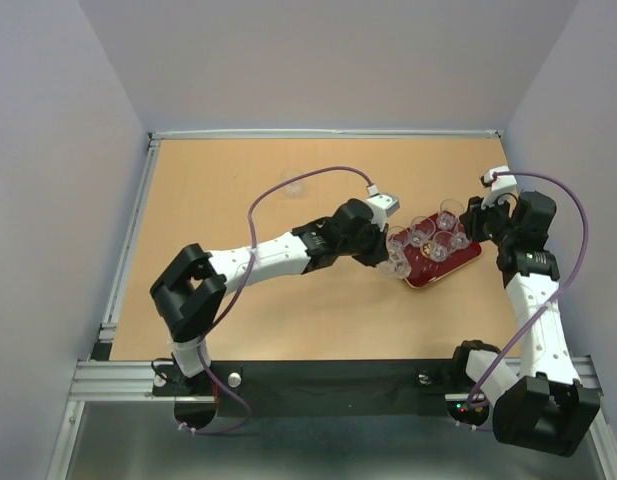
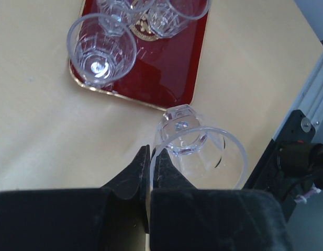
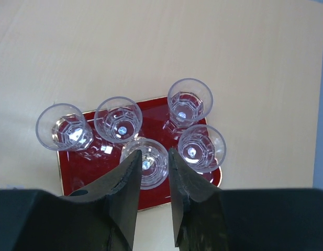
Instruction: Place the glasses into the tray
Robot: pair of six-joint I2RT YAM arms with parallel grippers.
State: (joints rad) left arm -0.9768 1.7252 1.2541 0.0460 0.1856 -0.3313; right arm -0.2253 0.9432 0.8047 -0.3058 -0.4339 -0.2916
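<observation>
The dark red tray [image 1: 458,266] lies right of centre with several clear glasses [image 1: 422,234] standing on it. My left gripper [image 1: 385,255] is shut on the rim of one glass [image 2: 198,151] and holds it tilted just off the tray's near corner [image 2: 166,73], over the table. My right gripper [image 1: 475,228] is open over the tray's right side. In the right wrist view its fingers [image 3: 153,162] frame one standing glass [image 3: 151,163] on the tray [image 3: 82,167]. Another glass [image 1: 293,185] stands alone on the table near the back.
The wooden table is framed by a metal rail [image 1: 128,240] on the left and back, with grey walls around it. A dark strip with the arm bases [image 1: 338,385] runs along the near edge.
</observation>
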